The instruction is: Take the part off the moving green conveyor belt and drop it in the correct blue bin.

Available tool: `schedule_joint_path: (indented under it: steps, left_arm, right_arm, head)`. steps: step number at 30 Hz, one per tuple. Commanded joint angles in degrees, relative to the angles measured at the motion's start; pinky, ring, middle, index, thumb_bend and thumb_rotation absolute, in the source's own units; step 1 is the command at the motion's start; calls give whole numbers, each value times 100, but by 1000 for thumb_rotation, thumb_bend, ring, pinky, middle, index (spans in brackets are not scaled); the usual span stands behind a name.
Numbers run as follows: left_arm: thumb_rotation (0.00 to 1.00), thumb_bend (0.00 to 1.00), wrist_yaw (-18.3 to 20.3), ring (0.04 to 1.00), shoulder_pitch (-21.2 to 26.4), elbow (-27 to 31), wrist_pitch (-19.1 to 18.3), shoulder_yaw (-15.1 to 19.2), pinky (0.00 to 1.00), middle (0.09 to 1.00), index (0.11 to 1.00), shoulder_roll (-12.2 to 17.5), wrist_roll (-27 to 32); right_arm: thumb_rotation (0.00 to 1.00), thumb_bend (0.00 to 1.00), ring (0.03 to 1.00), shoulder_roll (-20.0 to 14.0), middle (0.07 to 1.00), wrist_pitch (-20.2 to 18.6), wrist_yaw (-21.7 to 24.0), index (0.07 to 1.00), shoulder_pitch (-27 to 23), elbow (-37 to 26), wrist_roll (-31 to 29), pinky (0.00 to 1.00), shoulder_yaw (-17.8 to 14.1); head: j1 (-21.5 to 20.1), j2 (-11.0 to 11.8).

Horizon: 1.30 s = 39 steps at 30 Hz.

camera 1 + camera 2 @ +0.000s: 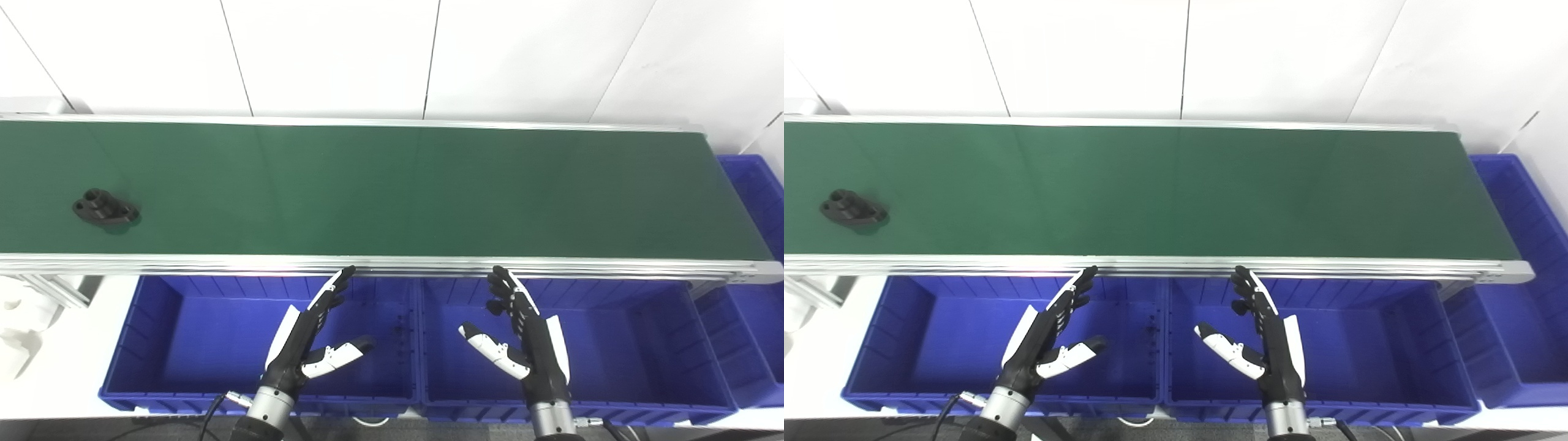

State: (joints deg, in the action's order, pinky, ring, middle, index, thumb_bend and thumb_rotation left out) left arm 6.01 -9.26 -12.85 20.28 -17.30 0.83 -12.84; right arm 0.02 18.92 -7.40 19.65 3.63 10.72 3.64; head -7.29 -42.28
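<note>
— Where's the part sitting?

— The black part (105,208) lies flat on the green conveyor belt (392,190), far over at the left end, a little nearer the near rail than the far one. It's a dark flanged piece with round holes showing on top. Nothing is touching it.

— And the hands?

— Both are well apart from it, held up over the blue bins on the near side of the belt. The left hand (312,343) hovers above the left bin (141,343), toward that bin's right end, fingers straight and pointing up toward the belt's near rail, thumb stuck out to the right. It's spread and holds nothing.

— Same for the other one?

— Much the same, mirrored. The right hand (523,343) is above the middle bin (661,349), at its left part, fingers extended toward the rail with the tips slightly curled, thumb out to the left. Spread too, nothing in it. The two thumbs point at each other across the wall between the bins.

— Any more bins?

— A third blue bin (750,184) stands at the right end of the belt, running from far to near past the belt's end. I can see nothing inside the two near bins except a few dark specks near their shared wall.

— What's behind the belt?

— A white panelled wall (331,55).
</note>
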Motion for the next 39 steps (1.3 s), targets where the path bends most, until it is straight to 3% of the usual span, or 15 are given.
schedule_joint_path:
  steps: [1,13,32,39]
  left_arm:
    - [653,602,-42,958,62,82,225,-10,921,975,934,-43,24]
    - [650,601,-106,949,65,63,266,-6,906,968,930,-59,-20]
    - [651,605,-88,954,-5,106,302,-18,915,970,931,-26,-4]
    - [636,597,-42,961,-29,132,267,-19,931,975,931,-26,75]
  right_arm:
    - [429,711,871,-14,865,315,-9,892,-15,-108,-4,846,-13]
    - [439,747,867,-22,864,262,24,890,-54,-76,-76,839,-10]
    - [412,723,874,-36,871,319,111,899,2,-90,-125,848,22]
    - [452,750,867,-18,867,306,68,892,-11,-54,-69,843,4]
  head:
    - [0,-5]
    - [-13,3]
    - [-4,125]
    - [1,119]
